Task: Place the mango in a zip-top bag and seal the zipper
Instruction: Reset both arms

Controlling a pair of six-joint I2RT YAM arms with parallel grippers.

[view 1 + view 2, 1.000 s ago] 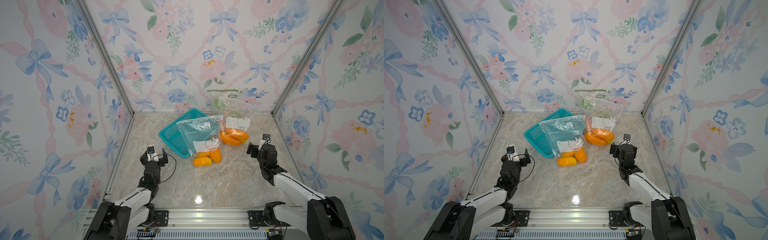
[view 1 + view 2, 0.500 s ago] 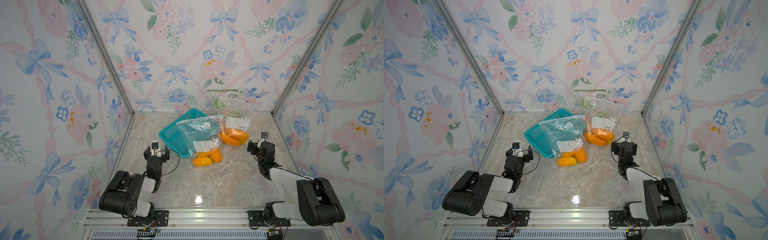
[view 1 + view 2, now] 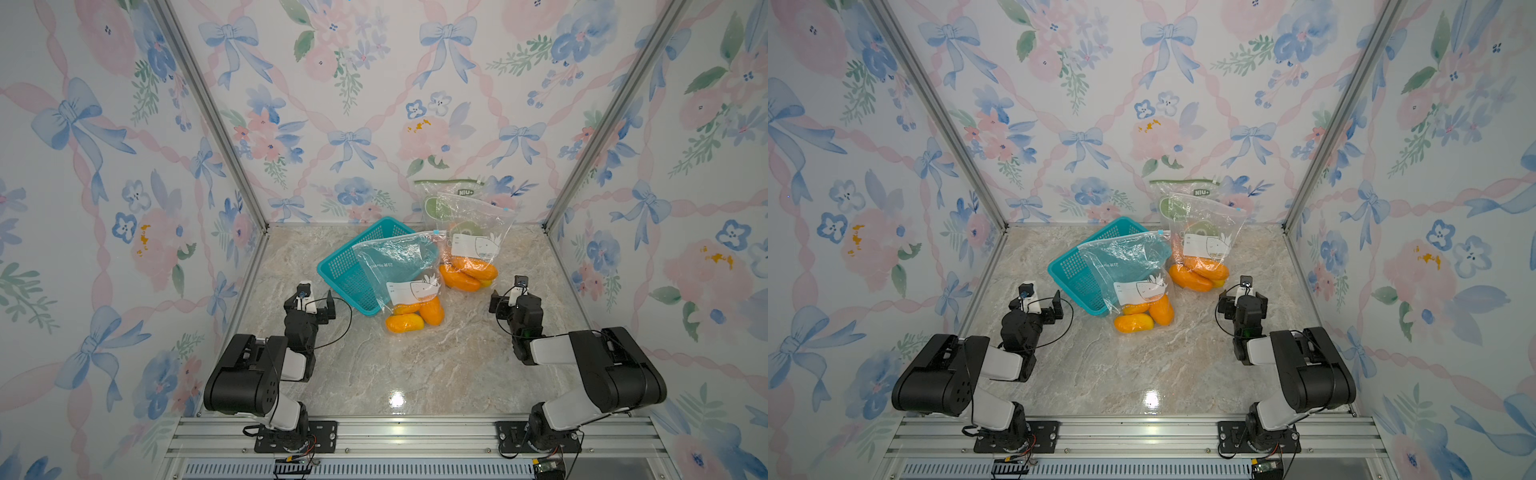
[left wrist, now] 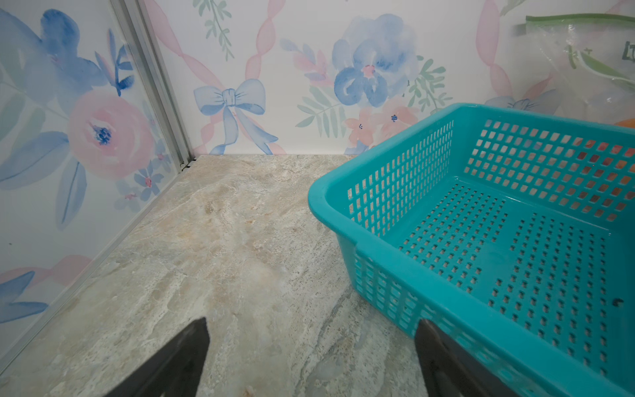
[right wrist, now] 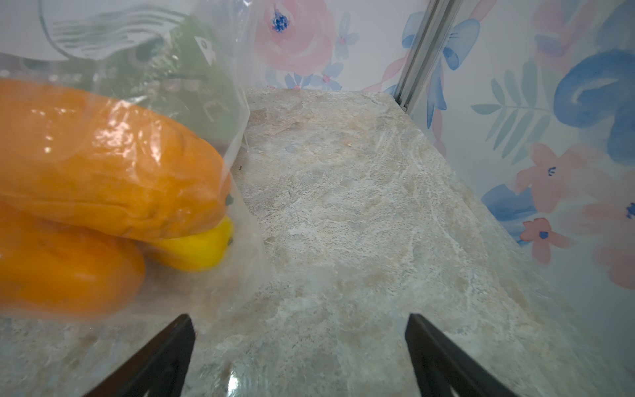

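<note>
In both top views the basket (image 3: 338, 270) sits on the table (image 3: 415, 365) just left of frame centre; the near bag (image 3: 395, 259) lies across its right part, its mangoes (image 3: 411, 318) on the table below. To the upper right the far bag (image 3: 478, 232) stands before a third bag (image 3: 449, 189) at the back wall (image 3: 374, 104). The left gripper (image 3: 311, 301) is lower left of the basket, the right gripper (image 3: 515, 301) lower right of the far bag.
</note>
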